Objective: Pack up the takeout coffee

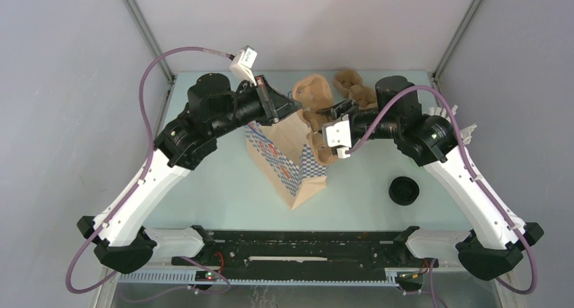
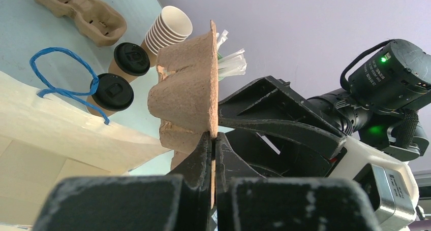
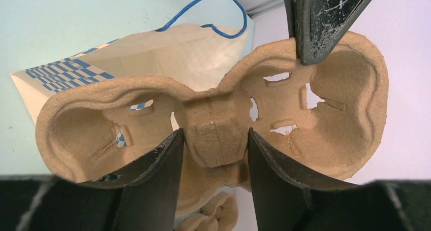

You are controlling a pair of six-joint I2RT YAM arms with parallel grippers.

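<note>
**Holding one cup carrier between both arms, above the bag**

Both arms meet over the middle of the table (image 1: 223,186), sharing a two-cup pulp carrier (image 3: 325,89). The left gripper (image 2: 213,139) is clenched on the carrier's thin rim, with its jaws pressed together on the edge so that the carrier stands on end in the left wrist view. The right gripper (image 3: 212,137) grasps the same carrier across its raised central ridge, one finger on each side and touching it. Both of the carrier's pockets are empty.

Just below the carrier stands the paper bag (image 1: 298,166), blue-checked on its side, with a blue cord handle and an open mouth.

The coffee is outside the bag, on the table at the far right. The nearer lidded cup (image 2: 109,91) and the farther lidded cup (image 2: 131,58) stand upright just beside each other, black lids on. The stack of lidless cups (image 2: 167,30) stands right next to the farther one. A second carrier (image 2: 76,10) lies on the table beyond them. A loose black lid (image 1: 404,190) sits alone near the right arm, well apart from the bag.
</note>
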